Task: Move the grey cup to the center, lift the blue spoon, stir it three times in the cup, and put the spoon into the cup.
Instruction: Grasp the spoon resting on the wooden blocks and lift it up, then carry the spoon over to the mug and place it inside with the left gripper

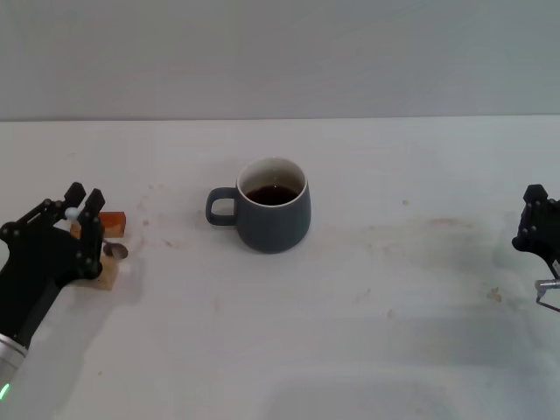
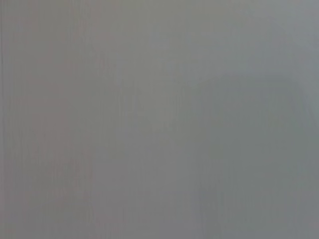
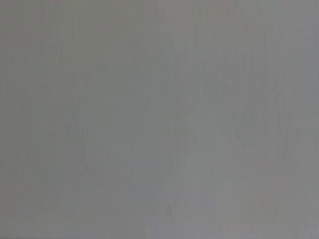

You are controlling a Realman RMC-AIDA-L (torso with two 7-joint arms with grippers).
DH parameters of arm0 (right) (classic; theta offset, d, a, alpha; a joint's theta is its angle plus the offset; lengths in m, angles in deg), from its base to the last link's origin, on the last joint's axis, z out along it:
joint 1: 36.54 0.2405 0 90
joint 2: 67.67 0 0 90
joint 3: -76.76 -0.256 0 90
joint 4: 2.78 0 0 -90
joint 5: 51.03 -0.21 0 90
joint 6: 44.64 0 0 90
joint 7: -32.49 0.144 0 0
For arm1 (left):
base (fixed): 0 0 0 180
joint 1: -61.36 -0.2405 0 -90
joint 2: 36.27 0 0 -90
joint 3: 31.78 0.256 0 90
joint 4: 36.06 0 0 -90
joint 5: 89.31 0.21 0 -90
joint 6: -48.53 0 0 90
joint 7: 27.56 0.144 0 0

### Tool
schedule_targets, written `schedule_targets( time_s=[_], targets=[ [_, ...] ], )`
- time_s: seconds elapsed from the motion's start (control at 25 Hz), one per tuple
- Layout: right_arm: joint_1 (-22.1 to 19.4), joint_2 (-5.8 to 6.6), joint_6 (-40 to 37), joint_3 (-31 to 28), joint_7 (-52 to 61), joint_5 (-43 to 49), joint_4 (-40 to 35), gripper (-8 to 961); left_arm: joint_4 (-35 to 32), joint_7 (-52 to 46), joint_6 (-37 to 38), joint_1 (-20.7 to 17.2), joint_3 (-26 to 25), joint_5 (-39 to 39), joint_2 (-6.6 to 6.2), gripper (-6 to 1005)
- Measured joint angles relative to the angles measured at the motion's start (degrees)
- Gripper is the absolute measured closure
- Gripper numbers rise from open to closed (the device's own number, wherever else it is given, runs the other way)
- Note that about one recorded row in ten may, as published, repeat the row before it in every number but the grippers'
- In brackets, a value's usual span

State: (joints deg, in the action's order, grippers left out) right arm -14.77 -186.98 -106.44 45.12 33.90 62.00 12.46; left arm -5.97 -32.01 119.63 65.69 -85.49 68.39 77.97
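The grey cup [image 1: 273,219] stands upright near the middle of the white table [image 1: 367,332], its handle pointing to the left and dark liquid inside. The blue spoon [image 1: 115,251] is at the far left over two small wooden blocks [image 1: 112,222]; I see its metal bowl and a pale bit of its handle, while the rest is hidden by my left gripper [image 1: 81,214]. That gripper is closed on the spoon's handle. My right gripper [image 1: 535,223] hangs at the right edge, far from the cup. Both wrist views show only flat grey.
Faint brownish stains mark the table to the right of the cup [image 1: 437,229]. A grey wall [image 1: 280,52] runs behind the table's far edge.
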Motion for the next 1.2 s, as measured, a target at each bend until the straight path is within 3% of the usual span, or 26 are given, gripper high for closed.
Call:
schedule_targets(
  time_s=[0.24, 0.64, 1.2],
  targets=[
    [-0.58, 0.01, 0.00, 0.00, 0.00, 0.00, 0.83, 955, 4.71, -0.50, -0.91, -0.45, -1.06, 2.51, -1.70, 821],
    [-1.19, 0.15, -1.38, 0.00, 0.00, -0.01, 0.86, 955, 10.35, -0.60, -4.64, 0.08, -1.53, 3.90, -3.28, 832],
    [-1.74, 0.13, -2.00, -0.57, 0.00, -0.32, 0.04, 954, 18.68, -0.65, -11.48, 0.27, -4.12, 7.81, -3.85, 855]
  ],
)
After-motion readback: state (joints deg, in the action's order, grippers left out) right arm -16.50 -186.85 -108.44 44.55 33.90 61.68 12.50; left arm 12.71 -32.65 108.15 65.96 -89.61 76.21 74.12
